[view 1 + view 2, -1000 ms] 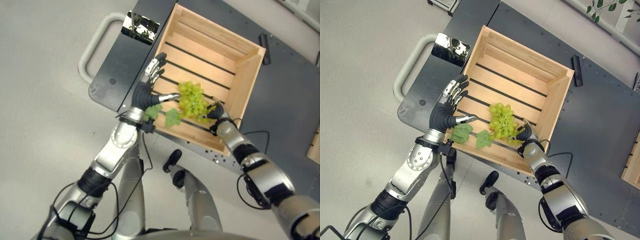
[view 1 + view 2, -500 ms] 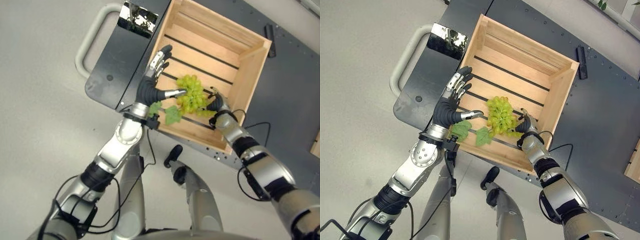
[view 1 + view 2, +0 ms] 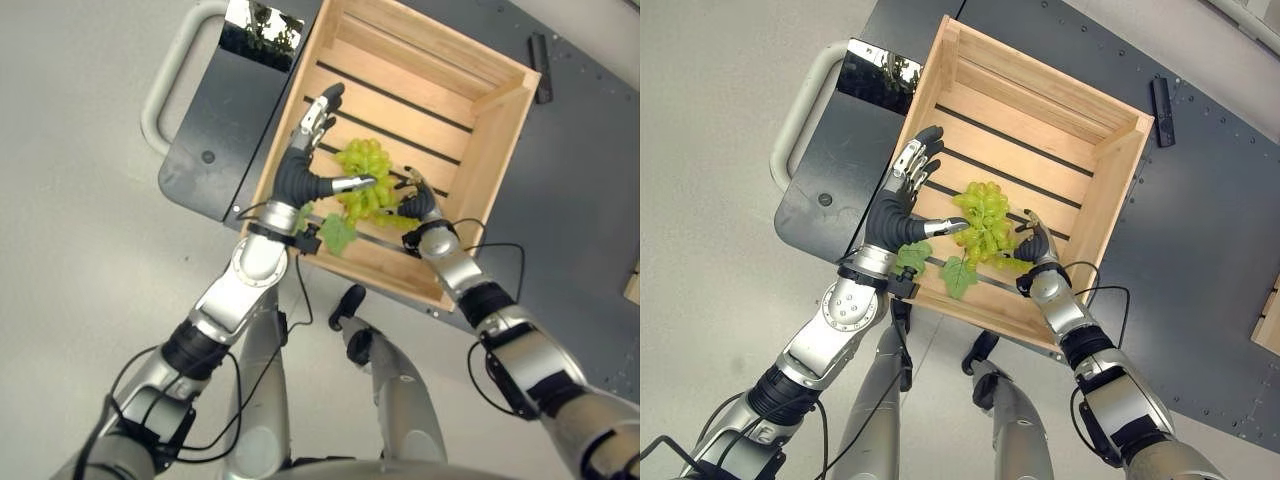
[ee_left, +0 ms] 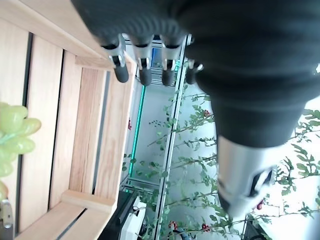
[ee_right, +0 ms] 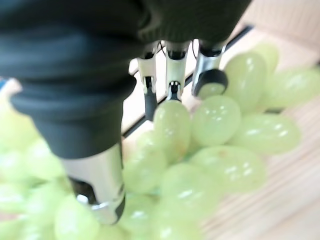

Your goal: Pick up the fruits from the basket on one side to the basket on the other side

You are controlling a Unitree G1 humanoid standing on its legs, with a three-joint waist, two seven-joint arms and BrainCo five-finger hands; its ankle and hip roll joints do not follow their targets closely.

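The grapes [image 3: 983, 222] are now below the left hand [image 3: 902, 212], fingers straight, and at the right hand [image 3: 1036, 250], fingers curled against them, nearer the crate [image 3: 1110, 190] middle than 1 second ago, so lifting seems imminent.

Pale unfinished wood crate [image 3: 1040, 110], slatted and matt; glossy, smooth green grapes [image 3: 983, 220] inside; dark matt metal bench [image 3: 1200, 240] with a shiny chrome plate [image 3: 880, 72]

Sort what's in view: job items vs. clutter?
Job: grape bunch; wooden crate holding it; left robot hand, thumb above the grapes; right robot hand against the bunch.

Clutter: dark platform; its grey handle; black bar.
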